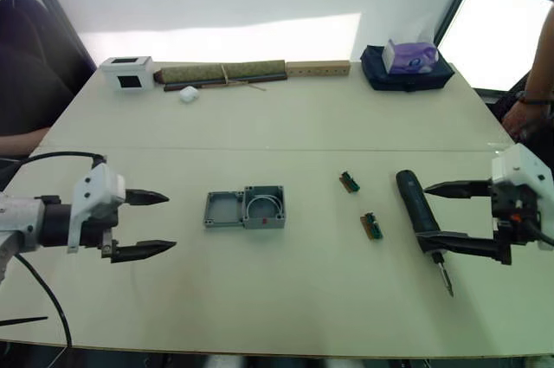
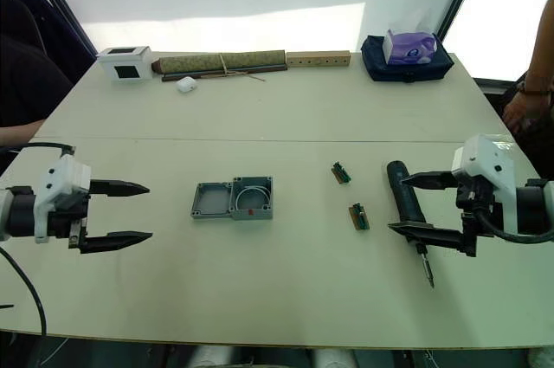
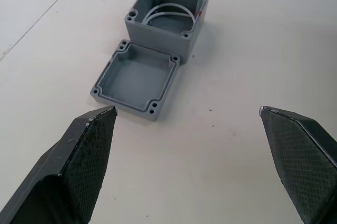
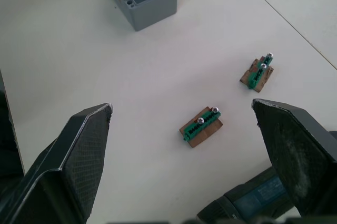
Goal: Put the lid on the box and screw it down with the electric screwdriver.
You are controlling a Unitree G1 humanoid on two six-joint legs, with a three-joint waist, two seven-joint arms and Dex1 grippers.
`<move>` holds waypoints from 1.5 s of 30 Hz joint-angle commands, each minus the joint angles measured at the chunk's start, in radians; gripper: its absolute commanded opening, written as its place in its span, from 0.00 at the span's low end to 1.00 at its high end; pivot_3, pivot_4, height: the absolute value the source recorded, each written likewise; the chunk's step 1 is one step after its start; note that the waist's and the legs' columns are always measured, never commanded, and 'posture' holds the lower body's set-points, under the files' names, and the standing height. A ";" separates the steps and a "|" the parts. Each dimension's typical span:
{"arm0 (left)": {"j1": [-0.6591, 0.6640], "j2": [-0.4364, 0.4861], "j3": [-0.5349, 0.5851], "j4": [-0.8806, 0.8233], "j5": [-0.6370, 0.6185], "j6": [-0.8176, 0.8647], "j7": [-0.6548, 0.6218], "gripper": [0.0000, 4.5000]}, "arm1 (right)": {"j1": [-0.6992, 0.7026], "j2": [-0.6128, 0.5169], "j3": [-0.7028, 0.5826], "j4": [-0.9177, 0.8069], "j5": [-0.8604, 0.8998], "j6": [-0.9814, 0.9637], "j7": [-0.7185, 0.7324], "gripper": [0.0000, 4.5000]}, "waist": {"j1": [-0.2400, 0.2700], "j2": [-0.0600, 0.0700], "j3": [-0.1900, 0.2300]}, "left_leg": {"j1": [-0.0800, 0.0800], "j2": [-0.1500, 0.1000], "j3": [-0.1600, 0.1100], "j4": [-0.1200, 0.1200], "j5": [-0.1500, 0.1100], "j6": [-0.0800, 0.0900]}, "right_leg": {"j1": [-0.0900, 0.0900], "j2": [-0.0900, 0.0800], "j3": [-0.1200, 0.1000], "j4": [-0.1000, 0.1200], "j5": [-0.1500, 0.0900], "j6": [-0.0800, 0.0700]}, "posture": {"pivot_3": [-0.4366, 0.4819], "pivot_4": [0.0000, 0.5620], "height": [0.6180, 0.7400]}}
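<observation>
Mid-table: lid (image 1: 223,209) off beside box (image 1: 264,206) | both hands spread | screwdriver (image 1: 420,210) base possibly hidden

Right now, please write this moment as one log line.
lid: off, beside box | electric screwdriver: on table, below open right gripper | left gripper: open, empty

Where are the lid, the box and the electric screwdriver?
lid (image 3: 136,79), left wrist view, inner floor of the upturned plate.
box (image 3: 167,17), left wrist view, open cavity.
electric screwdriver (image 1: 415,201), left eye view, mid-body.
</observation>
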 commanded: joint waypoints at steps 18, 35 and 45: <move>-0.165 -0.004 -0.123 0.008 0.054 -0.048 0.023 0.99 | -0.087 -0.014 0.005 -0.032 0.037 0.051 -0.046 1.00 | 0.001 0.000 0.000 | 0.000 0.000 0.000 0.011 0.000 0.000 | 0.000 0.000 0.000 0.012 -0.002 -0.003 | 0.48 0.27 1.00; -0.737 -0.324 -0.767 0.247 0.422 -0.226 -0.039 0.99 | -0.219 -0.007 0.111 -0.082 0.067 0.104 -0.152 1.00 | 0.011 0.000 0.000 | 0.000 -0.001 -0.001 0.015 0.002 0.002 | 0.001 0.007 -0.002 0.017 0.002 0.004 | 0.48 0.27 1.00; -0.759 -0.438 -0.832 0.380 0.527 -0.305 -0.036 0.94 | -0.163 0.022 0.057 -0.152 0.088 0.145 -0.205 1.00 | 0.002 -0.004 0.003 | 0.000 0.000 0.000 0.016 0.002 0.002 | -0.001 0.007 0.001 0.019 0.002 0.004 | 0.48 0.27 1.00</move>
